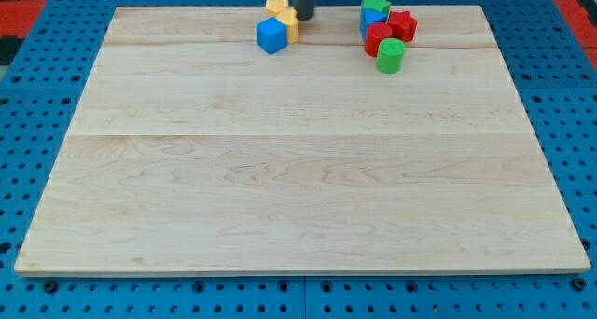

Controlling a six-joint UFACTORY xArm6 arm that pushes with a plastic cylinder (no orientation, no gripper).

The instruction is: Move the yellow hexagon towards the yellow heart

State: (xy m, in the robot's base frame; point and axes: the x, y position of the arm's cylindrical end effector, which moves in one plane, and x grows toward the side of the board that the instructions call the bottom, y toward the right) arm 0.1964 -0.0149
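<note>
Blue pegboard frames a pale wooden board [298, 170], and all the action sits up along the view's top edge. I carry no claw, so nothing spreads or pinches: only my tip [304, 17] at the end of a dark rod, coming down from the top of the view. It sits right against the yellow blocks, just on their right side.

Over there, two yellow blocks huddle together: one at the back [276, 4] and one just in front of it [288, 23], touching. The back one is the yellow hexagon and the front one the yellow heart; my rod covers part of the front one. A blue cube [271, 36] presses against their lower left.

Well apart, toward the view's right, a second cluster: a green star [376, 4] at the back, a blue block [372, 20] beneath it, a red block [403, 25] on the right, another red block [376, 37] in front, and a green cylinder [390, 56] nearest the view's bottom, touching that red one.
</note>
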